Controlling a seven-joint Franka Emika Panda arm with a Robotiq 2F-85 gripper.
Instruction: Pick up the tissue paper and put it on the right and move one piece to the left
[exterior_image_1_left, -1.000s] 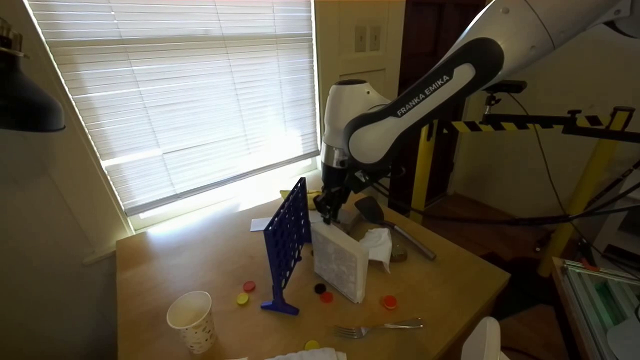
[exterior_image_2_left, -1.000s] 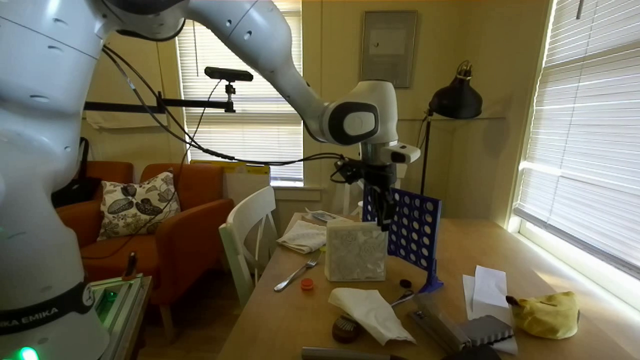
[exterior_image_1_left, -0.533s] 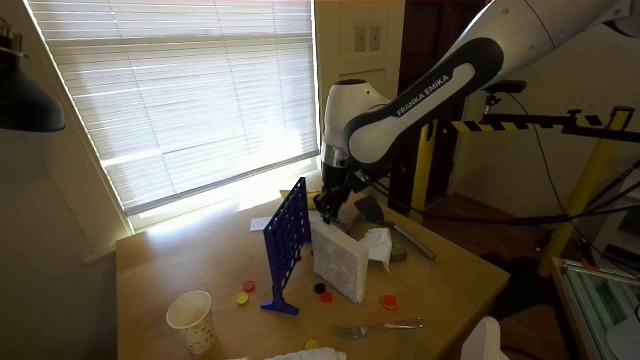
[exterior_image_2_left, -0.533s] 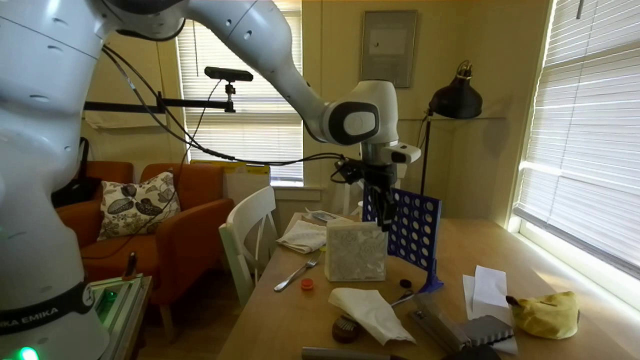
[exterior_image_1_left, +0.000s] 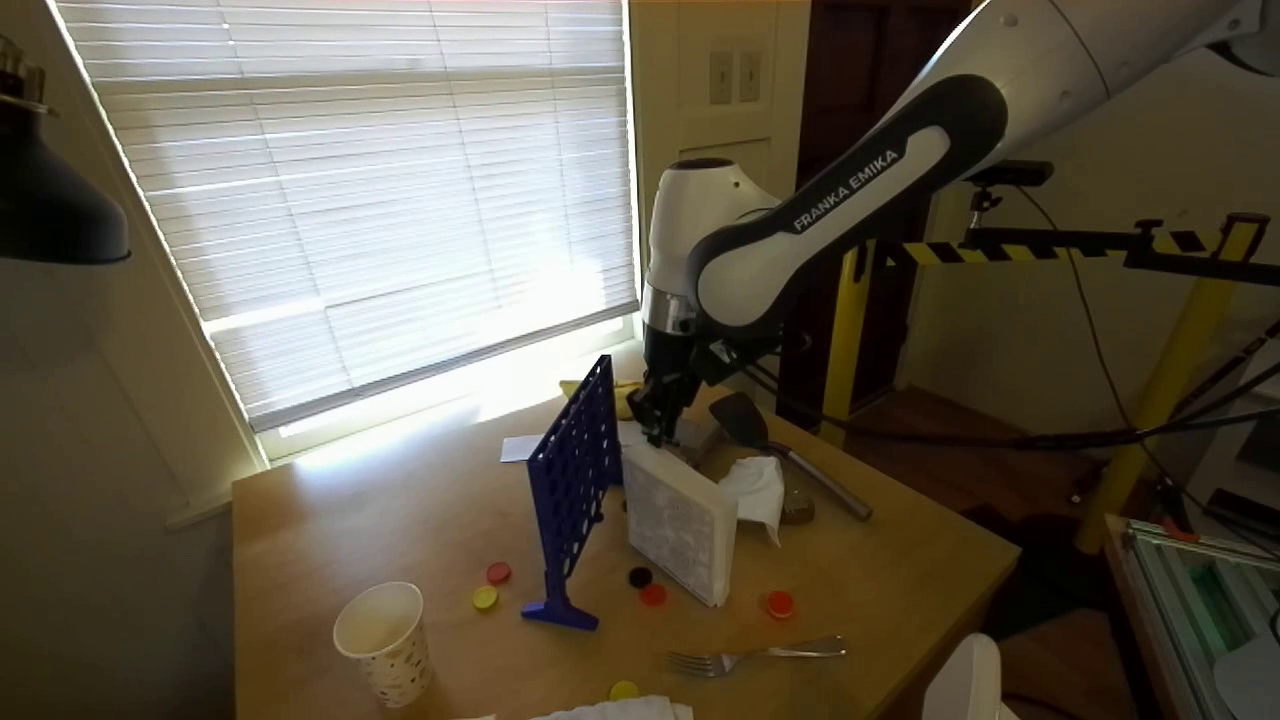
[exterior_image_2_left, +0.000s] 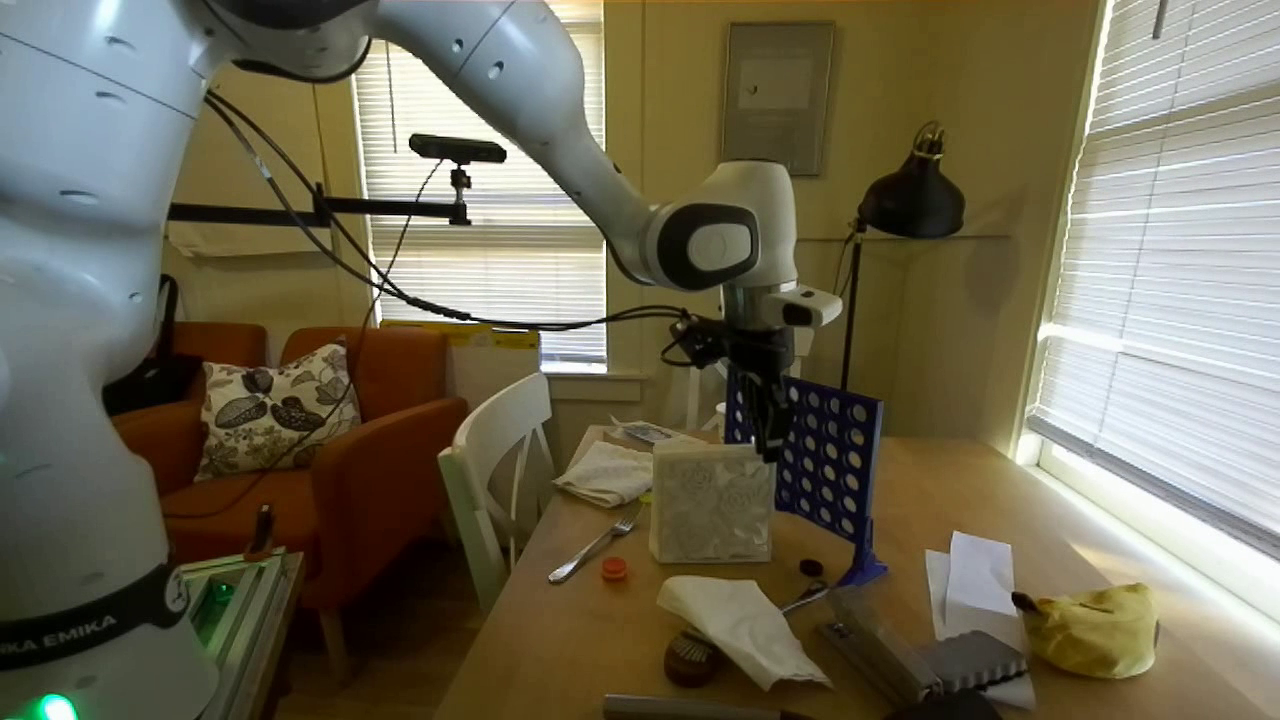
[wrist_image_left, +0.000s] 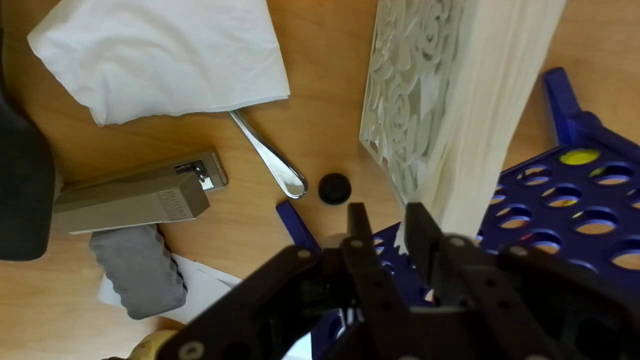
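Observation:
The tissue paper stands upright on the table as a thick white bundle with a lace-patterned side (exterior_image_1_left: 675, 520) (exterior_image_2_left: 712, 505); in the wrist view its layered edge (wrist_image_left: 500, 100) shows. One piece, a white wrinkled sheet (exterior_image_1_left: 757, 490), lies apart from it over a small brown thing; it also shows in an exterior view (exterior_image_2_left: 740, 630) and the wrist view (wrist_image_left: 165, 55). My gripper (exterior_image_1_left: 655, 443) (exterior_image_2_left: 768, 455) points down at the bundle's top corner. In the wrist view its fingertips (wrist_image_left: 387, 215) are apart with a narrow gap; the right finger overlaps the bundle's near end. Contact cannot be told.
The blue grid frame (exterior_image_1_left: 575, 490) stands close beside the bundle. A stapler (wrist_image_left: 135, 195), a grey ridged block (wrist_image_left: 142, 272), a spatula (exterior_image_1_left: 740, 420) and a yellow pouch (exterior_image_2_left: 1095, 630) lie nearby. A fork (exterior_image_1_left: 760, 655), several game discs and a paper cup (exterior_image_1_left: 385, 640) lie farther off.

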